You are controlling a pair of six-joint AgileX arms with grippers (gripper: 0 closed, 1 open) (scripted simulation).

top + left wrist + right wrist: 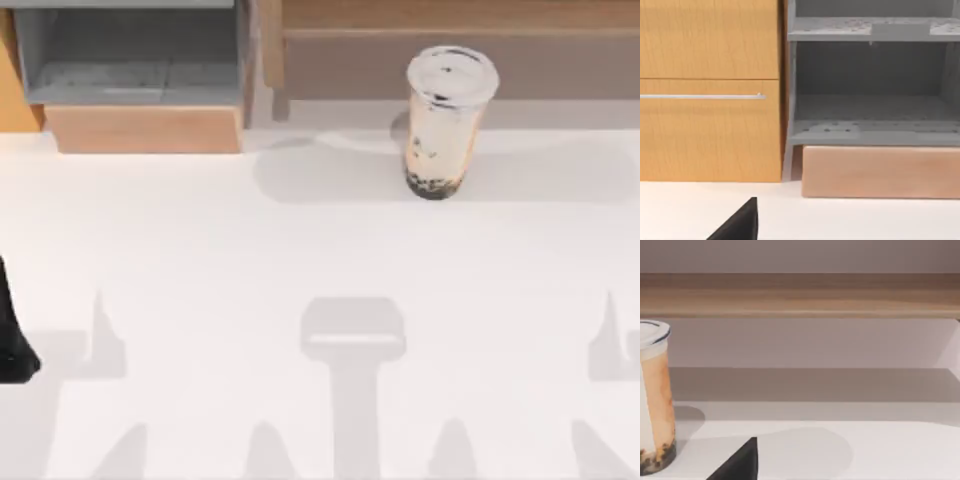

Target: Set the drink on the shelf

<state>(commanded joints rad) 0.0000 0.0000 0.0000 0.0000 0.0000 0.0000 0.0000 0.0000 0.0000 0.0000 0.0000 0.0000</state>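
Grippers' opening can't tell, nothing held; bubble tea cup point(443, 125) upright on white table point(300, 260), far side, right of grey shelf point(130, 60); prob. top-heavy, thin slippery wall, so grasp mid-body, below lid.

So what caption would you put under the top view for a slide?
A lidded drink stands upright on the white table, right of a grey shelf unit, untouched.
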